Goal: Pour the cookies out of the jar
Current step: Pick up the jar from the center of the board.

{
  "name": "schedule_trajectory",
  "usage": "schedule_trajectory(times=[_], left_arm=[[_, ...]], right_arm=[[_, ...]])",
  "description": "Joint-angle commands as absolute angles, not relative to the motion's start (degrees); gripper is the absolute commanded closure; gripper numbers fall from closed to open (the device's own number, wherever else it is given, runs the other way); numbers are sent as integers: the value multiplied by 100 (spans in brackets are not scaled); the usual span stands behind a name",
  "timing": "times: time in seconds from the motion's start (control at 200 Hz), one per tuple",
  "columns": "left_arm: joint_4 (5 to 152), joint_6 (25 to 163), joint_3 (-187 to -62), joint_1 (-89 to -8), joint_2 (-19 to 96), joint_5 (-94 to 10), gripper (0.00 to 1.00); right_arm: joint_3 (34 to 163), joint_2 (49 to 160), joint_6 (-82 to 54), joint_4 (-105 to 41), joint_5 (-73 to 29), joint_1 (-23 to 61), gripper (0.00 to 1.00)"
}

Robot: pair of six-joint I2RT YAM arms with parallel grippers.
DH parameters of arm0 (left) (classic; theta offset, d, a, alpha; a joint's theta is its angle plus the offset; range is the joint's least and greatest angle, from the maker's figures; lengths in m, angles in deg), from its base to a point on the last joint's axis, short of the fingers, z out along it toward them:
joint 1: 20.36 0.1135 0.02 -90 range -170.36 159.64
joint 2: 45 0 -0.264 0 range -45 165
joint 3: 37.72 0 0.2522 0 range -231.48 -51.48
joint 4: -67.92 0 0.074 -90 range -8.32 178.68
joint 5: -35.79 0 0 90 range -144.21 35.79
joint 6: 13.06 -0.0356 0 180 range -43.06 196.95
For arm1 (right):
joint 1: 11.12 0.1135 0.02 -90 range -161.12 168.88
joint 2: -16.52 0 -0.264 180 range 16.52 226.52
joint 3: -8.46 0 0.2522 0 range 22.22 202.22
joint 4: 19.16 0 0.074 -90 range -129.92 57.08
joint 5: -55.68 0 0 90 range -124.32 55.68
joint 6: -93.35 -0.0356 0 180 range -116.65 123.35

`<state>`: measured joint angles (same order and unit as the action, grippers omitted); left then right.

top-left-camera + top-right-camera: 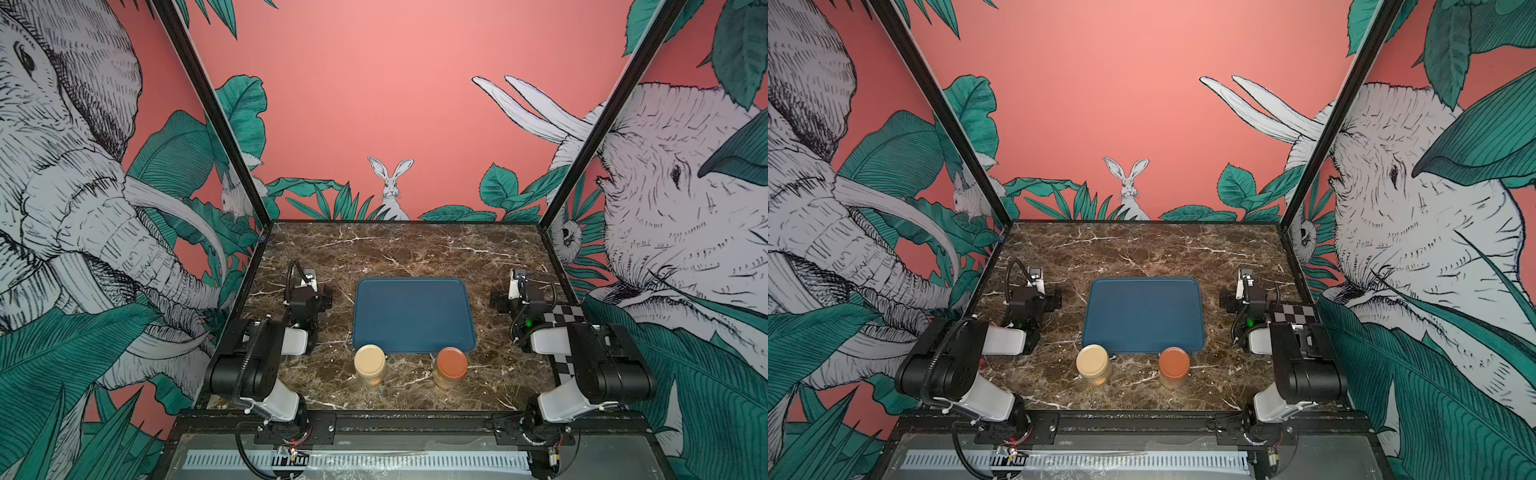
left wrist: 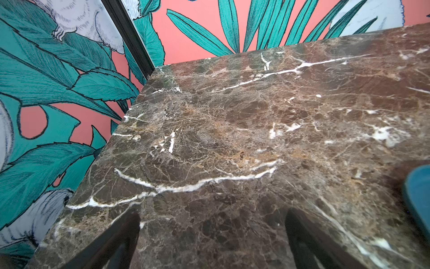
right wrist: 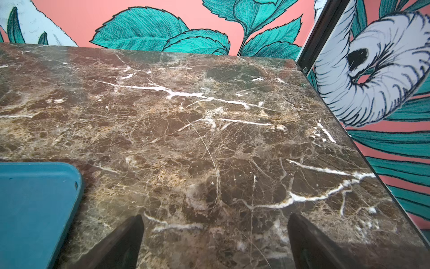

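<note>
Two capped jars stand at the near edge of the tray (image 1: 411,282): cream-lidded jar (image 1: 369,365), then brown-lidded jar (image 1: 451,368). The cookies (image 1: 370,378) show dimly through the clear walls. The step looks like reach and uncap: pinch the body low, keep it upright, tip only over the tray. Left arm (image 1: 249,365) folded beside the tray, left gripper (image 2: 213,213) wide, empty. Right arm (image 1: 602,361) mirrors it, right gripper (image 3: 215,216) wide, empty. Both are well apart from the jars.

1. The cream-lidded jar (image 1: 370,365) and the brown-lidded jar (image 1: 451,368) are capped; I see only a tan blur through their walls, no separate cookies.
2. My wrist views cut the blue tray (image 3: 35,209) down to one corner.
3. The left gripper (image 2: 213,214) and right gripper (image 3: 215,216) show only dark, blurred fingers (image 2: 121,240), cropped at the frame edge.
</note>
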<state>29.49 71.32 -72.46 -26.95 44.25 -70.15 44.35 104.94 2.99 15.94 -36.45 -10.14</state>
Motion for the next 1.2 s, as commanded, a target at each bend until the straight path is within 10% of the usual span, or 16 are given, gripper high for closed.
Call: schedule_trajectory(times=[0.0,0.8,0.95,1.195], left_arm=[[2802,7092,-7337,-2667,4421,-7080,0],[2882,7121,-7391,-2604,4430,-6920,0],[6229,7579,-8848,-2877,3340,-8399,1],[9957,10912,-10443,-3227,2222,-7084,13]], right_arm=[[4494,10520,370,1859,-3677,-1032,1],[4500,10426,247,1823,-3972,-1037,1],[6598,8128,-1599,-3253,-5850,-1041,1],[7379,7810,-3622,-5795,-3778,-925,1]])
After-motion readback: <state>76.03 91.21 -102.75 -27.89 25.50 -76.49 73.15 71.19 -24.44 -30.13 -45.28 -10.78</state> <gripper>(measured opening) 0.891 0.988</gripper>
